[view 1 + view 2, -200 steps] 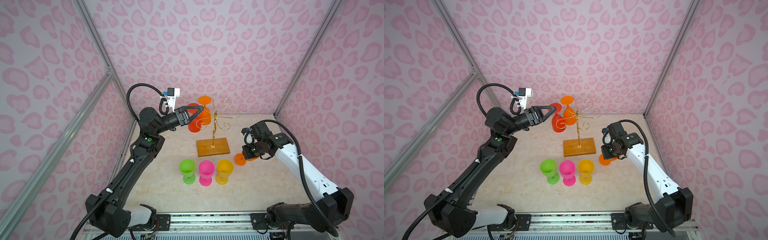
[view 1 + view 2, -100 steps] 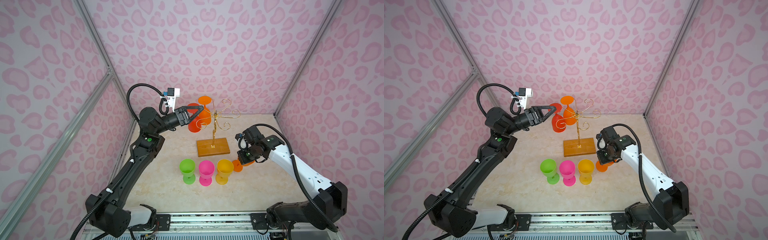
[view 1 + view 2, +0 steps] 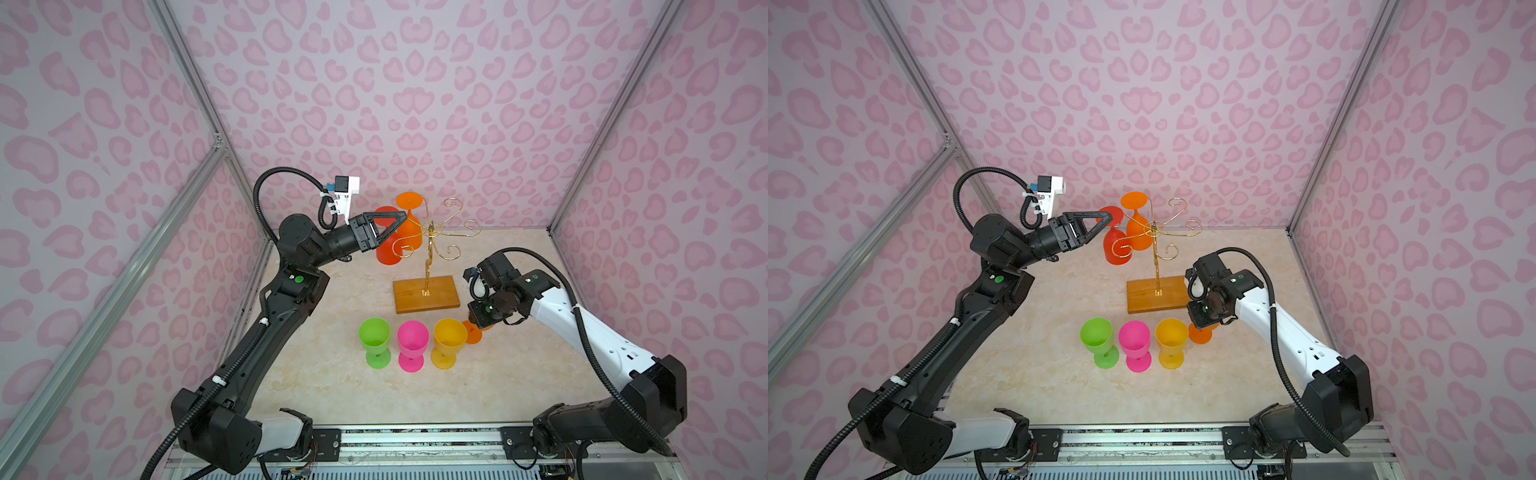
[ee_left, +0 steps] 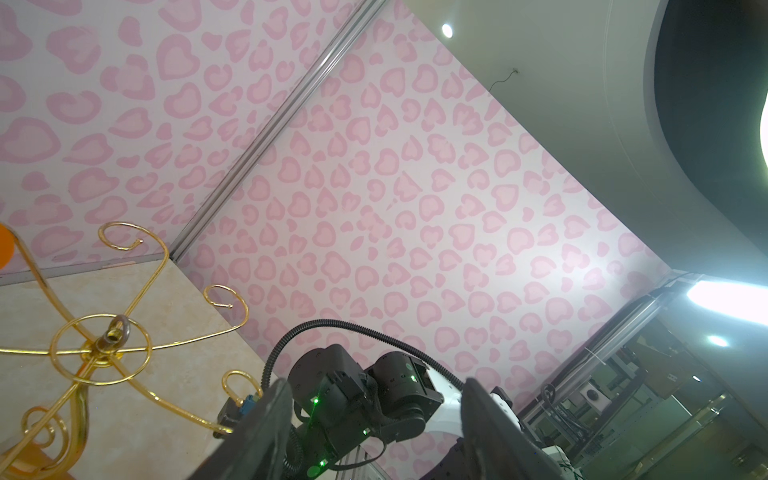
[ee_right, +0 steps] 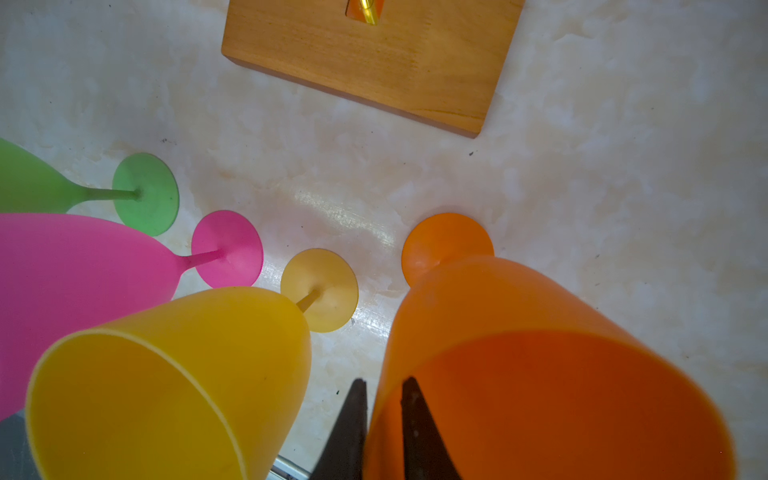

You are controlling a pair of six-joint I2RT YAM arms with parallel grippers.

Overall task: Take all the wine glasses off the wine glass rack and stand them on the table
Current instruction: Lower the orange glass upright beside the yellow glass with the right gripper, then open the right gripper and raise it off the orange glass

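- Fingers [image 4: 272, 419] of the left gripper [image 3: 400, 217] are spread wide, with nothing between them.
- Fingers [image 5: 351, 419] of the right gripper [image 5: 384, 380] stand close together astride the bowl wall of the upright orange plastic wine glass [image 5: 540, 374], one outside and one inside. Whether the pads press the wall or stand just clear of it cannot be read from the wrist view.
- The upright orange plastic wine glass stands on the beige marbled table [image 3: 332, 395], just beside the yellow plastic wine glass [image 3: 449, 340].
- The thin gold wire wine glass rack on its brown wooden base [image 3: 426, 293] stands behind that row.
- Two glasses hang on the rack: the red translucent plastic wine glass [image 3: 386, 249] and the hanging orange plastic wine glass [image 3: 409, 228]. Both hang bowl down, with the foot caught in a spiral arm on the left arm's side of the post.
- Governing relation: the red translucent plastic wine glass lies just beyond and below the left fingertips. Its long axis is vertical, foot uppermost. The left fingers reach in roughly level, across that axis.
- Nearer arm: the left. The right gripper sits low at the table, well apart from both hanging glasses.
- Judgement: the next removal falls to the left gripper — close below the foot, then draw the stem out through the spiral's open end.
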